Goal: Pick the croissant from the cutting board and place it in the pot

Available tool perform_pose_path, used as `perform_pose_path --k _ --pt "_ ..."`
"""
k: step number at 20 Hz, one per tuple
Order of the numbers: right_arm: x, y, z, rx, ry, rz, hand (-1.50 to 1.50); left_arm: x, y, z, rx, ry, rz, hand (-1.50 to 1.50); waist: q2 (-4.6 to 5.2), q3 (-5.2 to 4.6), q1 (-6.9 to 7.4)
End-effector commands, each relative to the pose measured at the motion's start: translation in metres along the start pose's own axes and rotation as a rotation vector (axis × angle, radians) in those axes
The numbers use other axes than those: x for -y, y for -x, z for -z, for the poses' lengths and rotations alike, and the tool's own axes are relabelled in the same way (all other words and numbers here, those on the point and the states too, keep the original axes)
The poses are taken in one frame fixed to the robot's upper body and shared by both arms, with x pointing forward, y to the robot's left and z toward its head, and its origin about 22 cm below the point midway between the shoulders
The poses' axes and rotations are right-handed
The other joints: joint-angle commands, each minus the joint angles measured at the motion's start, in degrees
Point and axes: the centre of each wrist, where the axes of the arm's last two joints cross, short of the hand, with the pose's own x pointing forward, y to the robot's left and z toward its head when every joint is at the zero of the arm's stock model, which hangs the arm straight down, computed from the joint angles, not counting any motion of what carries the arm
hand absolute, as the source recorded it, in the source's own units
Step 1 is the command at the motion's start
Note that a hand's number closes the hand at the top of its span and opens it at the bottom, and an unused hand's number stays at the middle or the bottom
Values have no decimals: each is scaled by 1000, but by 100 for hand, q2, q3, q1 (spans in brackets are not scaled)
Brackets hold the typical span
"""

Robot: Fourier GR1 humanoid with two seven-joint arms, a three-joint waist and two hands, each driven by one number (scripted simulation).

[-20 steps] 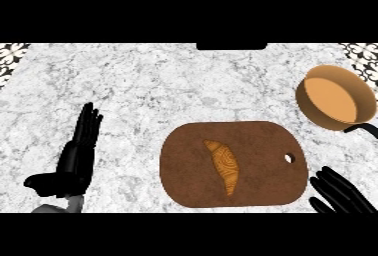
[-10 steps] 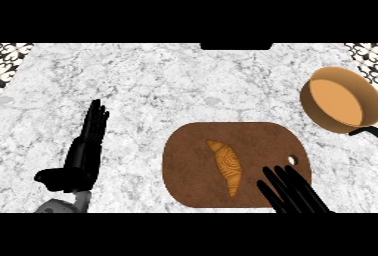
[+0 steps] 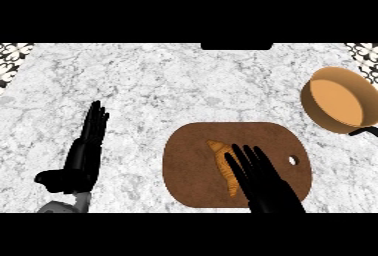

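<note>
White-and-grey marbled counter [image 3: 184, 85] fills the head view, and we take the cutting board [image 3: 192, 172] as our reference for every position below. We see the board as a brown, rounded slab with a small hole near its right edge. On it lies the croissant [image 3: 221, 162], crosswise and slightly left of the board's centre.

Our right hand [image 3: 269, 187] enters from the lower edge over the board. Its fingers [image 3: 247, 162] are straight and spread, not closed on anything, and they overlap the right side of the croissant. We cannot tell whether they touch the pastry or stand above it.

Our left hand [image 3: 77, 160] is well to the left of the board, over bare counter, open with fingers extended away from us.

We find the pot [image 3: 341, 100], orange-brown and round, beyond the board's upper right corner, well apart from it, with a dark handle stub at its lower right.
</note>
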Motion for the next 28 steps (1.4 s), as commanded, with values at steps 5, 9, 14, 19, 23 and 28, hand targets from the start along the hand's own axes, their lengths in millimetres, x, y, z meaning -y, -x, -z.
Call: perform_pose_path --k 5,9,14,19,23,28 --pt "-34 26 20 -31 -53 6 -150 8 -13 -1 -1 8 -16 0 -3 5 -13" --pt "-44 3 35 -15 -47 -3 -150 -4 7 5 -11 -11 -3 0 -2 3 -20" --pt "-56 15 36 -39 -59 -9 -150 -13 -1 0 4 -1 -8 0 -4 4 -15" --pt "-67 17 56 -27 -55 -11 -150 11 13 9 -4 2 -3 0 3 3 -22" --pt "-76 22 55 14 -56 -52 150 1 -7 2 -6 2 11 0 -1 4 -11" --pt "-50 3 60 70 136 -87 150 -6 -8 -2 -6 -1 19 0 -5 3 -20"
